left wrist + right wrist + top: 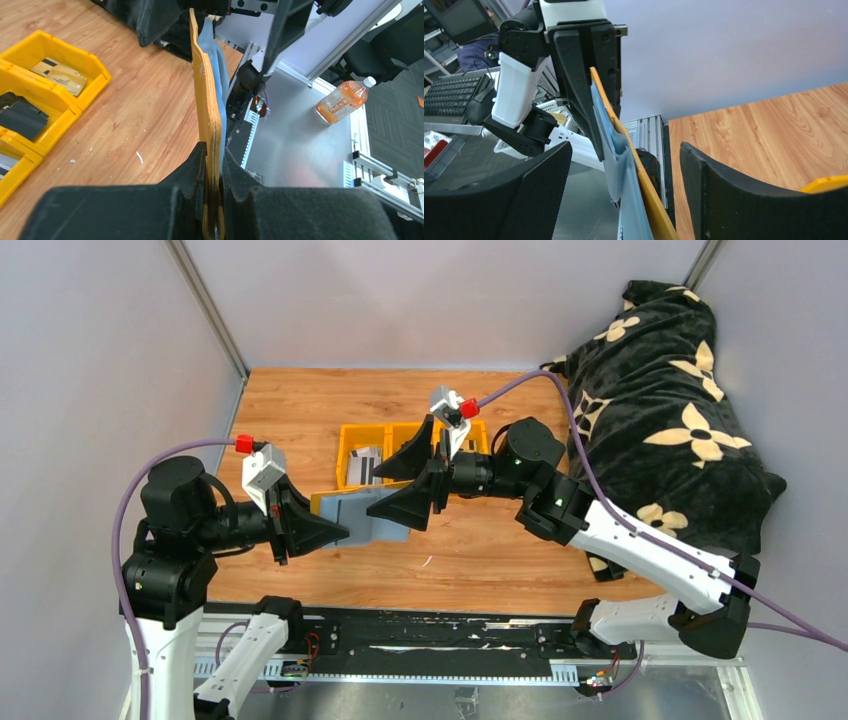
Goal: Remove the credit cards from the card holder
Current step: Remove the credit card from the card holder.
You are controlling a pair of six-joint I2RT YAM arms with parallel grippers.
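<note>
The mustard-yellow card holder (362,514) hangs open above the table with its grey-blue lining showing. My left gripper (335,530) is shut on its left end. In the left wrist view the holder (206,95) stands edge-on, pinched between my left gripper's (213,150) jaws. My right gripper (375,495) is open, its jaws straddling the holder's right end without touching it. In the right wrist view the holder (644,195) runs between the right gripper's (626,145) wide-apart fingers. A tan card (57,75) and a pale striped card (365,465) lie in bins. No card shows in the holder.
Three joined yellow bins (345,435) stand behind the grippers; one holds a black folded item (20,117). A black flowered blanket (670,420) fills the right side. An orange bottle (342,102) lies off the table past the near edge.
</note>
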